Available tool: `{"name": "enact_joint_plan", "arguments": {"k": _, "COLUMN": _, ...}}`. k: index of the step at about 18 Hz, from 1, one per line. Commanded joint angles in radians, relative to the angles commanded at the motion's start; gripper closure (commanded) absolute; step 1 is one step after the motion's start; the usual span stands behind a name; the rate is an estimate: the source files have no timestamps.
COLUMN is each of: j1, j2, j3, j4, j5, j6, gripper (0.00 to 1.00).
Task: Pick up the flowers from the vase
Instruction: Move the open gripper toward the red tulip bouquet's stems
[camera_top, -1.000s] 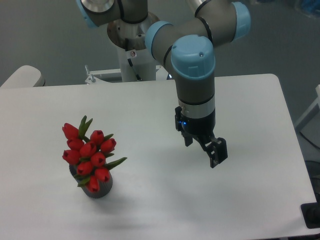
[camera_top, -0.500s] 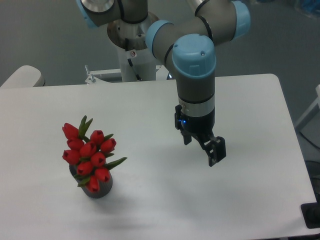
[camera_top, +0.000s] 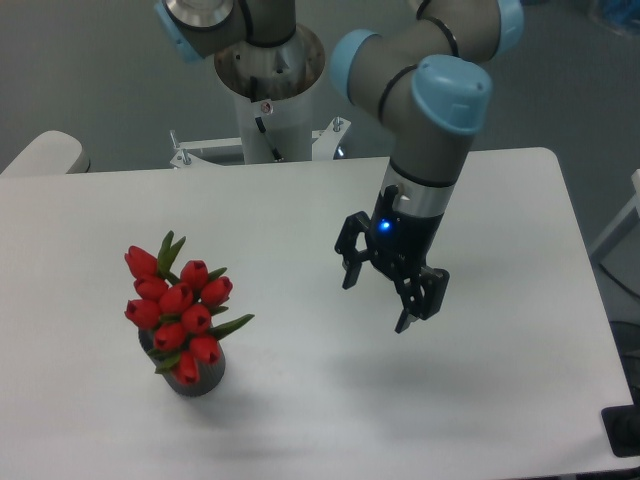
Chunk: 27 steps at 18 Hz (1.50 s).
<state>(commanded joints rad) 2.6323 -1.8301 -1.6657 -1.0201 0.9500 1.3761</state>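
Note:
The flowers, a bunch of red tulip buds with green leaves, stand upright in the vase, a small dark grey cylinder at the table's front left. My gripper hangs above the middle of the table, well to the right of the bunch and apart from it. Its two black fingers are spread wide and hold nothing.
The white table has its right edge near x 610 and its front edge at the bottom. The arm's base column stands behind the table's far edge. A dark object sits at the lower right corner.
The wrist has turned and tilted, and the upper arm has swung right. The gripper now shows both fingers spread apart. The flowers and the vase have not moved.

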Motion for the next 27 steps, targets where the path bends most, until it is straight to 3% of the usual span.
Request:
{"name": "enact_joint_plan", "arguments": {"k": 3, "j1": 0.003, "j2": 0.023, "j3": -0.080, "j4": 0.000, "j5": -0.115, "j6": -0.047, "gripper": 0.00}}
{"name": "enact_joint_plan", "arguments": {"k": 9, "j1": -0.020, "j2": 0.052, "j3": -0.153, "j4": 0.005, "j5": -0.259, "j6": -0.163, "gripper": 0.00}}
{"name": "enact_joint_plan", "arguments": {"k": 17, "j1": -0.086, "j2": 0.061, "j3": -0.273, "j4": 0.178, "j5": -0.298, "j6": -0.170, "gripper": 0.00}}
{"name": "enact_joint_plan", "arguments": {"k": 27, "j1": -0.146, "j2": 0.011, "j3": -0.261, "j4": 0.267, "j5": -0.338, "j6": -0.213, "gripper": 0.00}}
